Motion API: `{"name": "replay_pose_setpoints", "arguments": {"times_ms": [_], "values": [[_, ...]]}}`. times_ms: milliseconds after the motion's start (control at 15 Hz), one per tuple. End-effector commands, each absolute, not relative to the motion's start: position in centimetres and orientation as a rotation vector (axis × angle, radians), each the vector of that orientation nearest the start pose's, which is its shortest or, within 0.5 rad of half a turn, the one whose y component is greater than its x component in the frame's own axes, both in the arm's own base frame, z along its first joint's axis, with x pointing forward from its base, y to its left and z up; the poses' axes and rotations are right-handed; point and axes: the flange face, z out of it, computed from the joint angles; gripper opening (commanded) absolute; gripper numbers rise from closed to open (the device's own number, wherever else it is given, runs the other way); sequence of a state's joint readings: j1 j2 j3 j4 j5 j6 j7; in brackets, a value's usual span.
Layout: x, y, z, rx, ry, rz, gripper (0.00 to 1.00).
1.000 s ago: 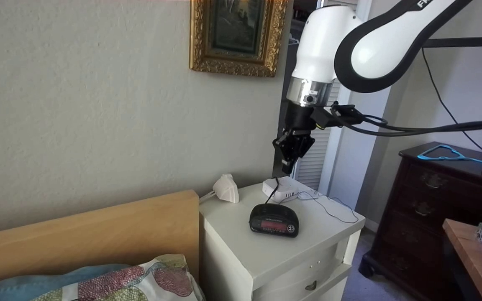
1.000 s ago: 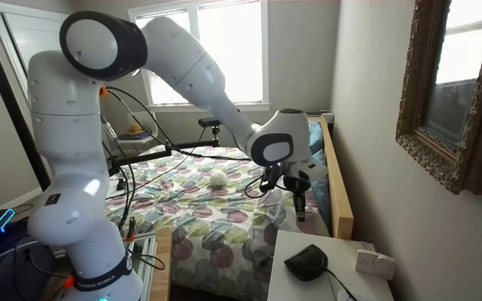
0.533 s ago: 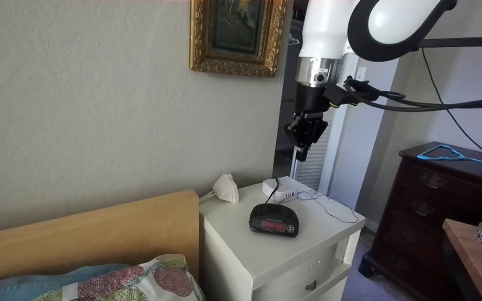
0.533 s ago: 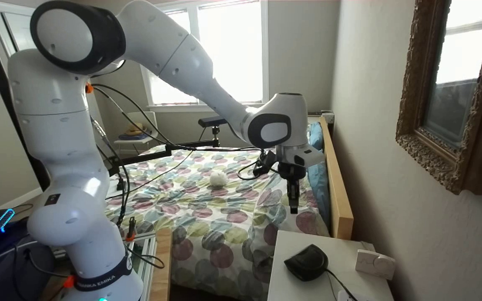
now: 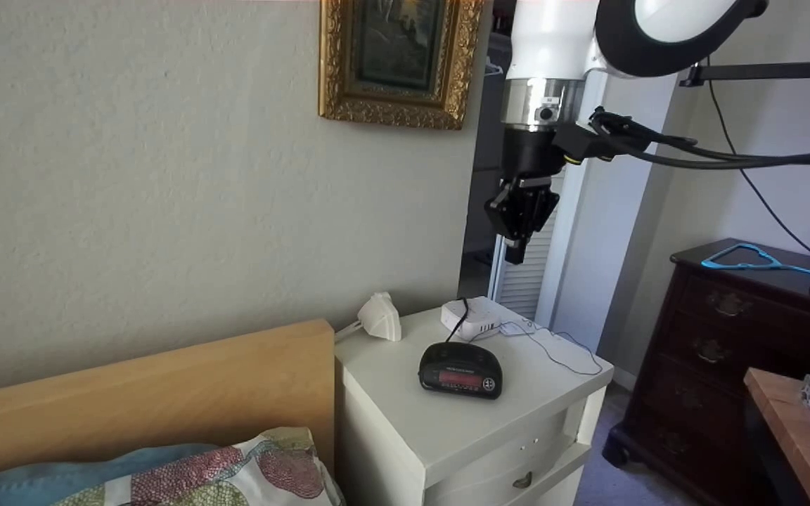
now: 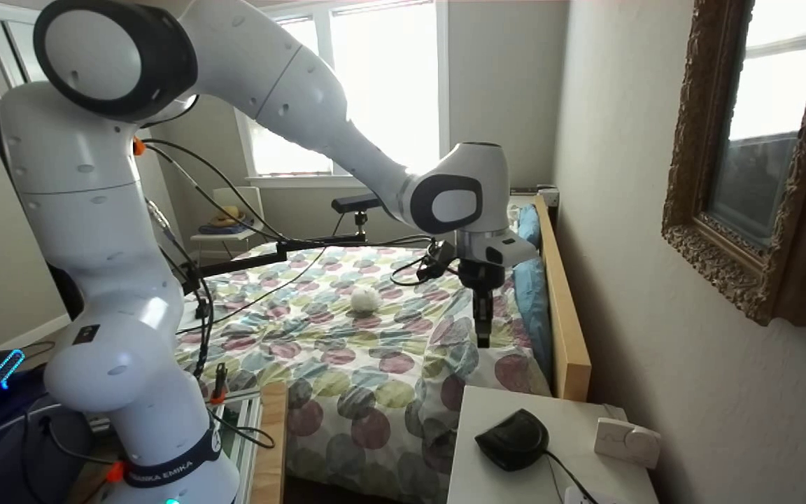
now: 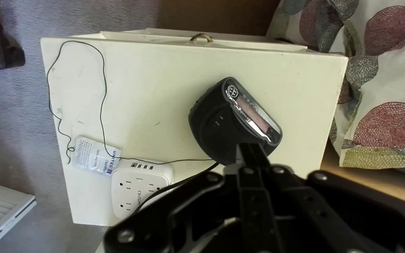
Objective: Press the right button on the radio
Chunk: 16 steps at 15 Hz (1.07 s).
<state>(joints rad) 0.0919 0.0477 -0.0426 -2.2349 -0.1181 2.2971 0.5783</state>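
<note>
- Your hand point(image 5: 515, 254) hangs right of centre in an exterior view, pointing down, higher than the counter point(image 5: 440, 429) and apart from it.
- Wrist view: your fingers point(image 7: 257, 211) are pressed together, lower right of the frame, with hold of nothing.
- Your radio point(image 7: 220, 130), black and domed, sits on the counter, just right of centre in that view; the fingers overlap its lower edge there, but both exterior views show you hand and radio well apart.
- Dim red display point(image 5: 460, 379) faces the bottom of the frame in an exterior view; marks on the radio's top are too small for you to read.
- Black cord point(image 7: 188, 179) trails from the radio across a white outlet block point(image 7: 141, 189), lower left of the wrist view.
- Thin wire point(image 7: 105, 86) loops over the counter at left of that view, near a small white packet point(image 7: 95, 154).
- White shell-like object point(image 5: 380, 318): counter's left corner in an exterior view.
</note>
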Motion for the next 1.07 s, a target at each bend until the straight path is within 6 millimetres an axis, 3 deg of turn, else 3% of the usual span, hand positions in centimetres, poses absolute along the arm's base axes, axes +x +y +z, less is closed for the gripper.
{"name": "replay_pose_setpoints", "arguments": {"times_ms": [0,67,133,267,333,400,533,600,1000], "values": [[53.13,2.64,35.64,-3.130,0.761,-0.086,0.26],[53.17,2.70,35.57,-3.130,0.768,-0.107,0.00],[53.28,2.77,35.58,-3.122,0.784,-0.107,0.26],[53.35,2.81,35.59,-3.109,0.791,-0.134,0.31],[53.43,2.88,35.62,-3.111,0.799,-0.140,0.08],[53.50,2.97,35.61,-3.106,0.801,-0.149,0.41],[53.64,3.13,35.58,-3.096,0.818,-0.145,0.42],[53.63,3.20,35.53,-3.098,0.822,-0.136,0.47],[53.60,3.30,35.53,-3.097,0.825,-0.109,0.89]]}}
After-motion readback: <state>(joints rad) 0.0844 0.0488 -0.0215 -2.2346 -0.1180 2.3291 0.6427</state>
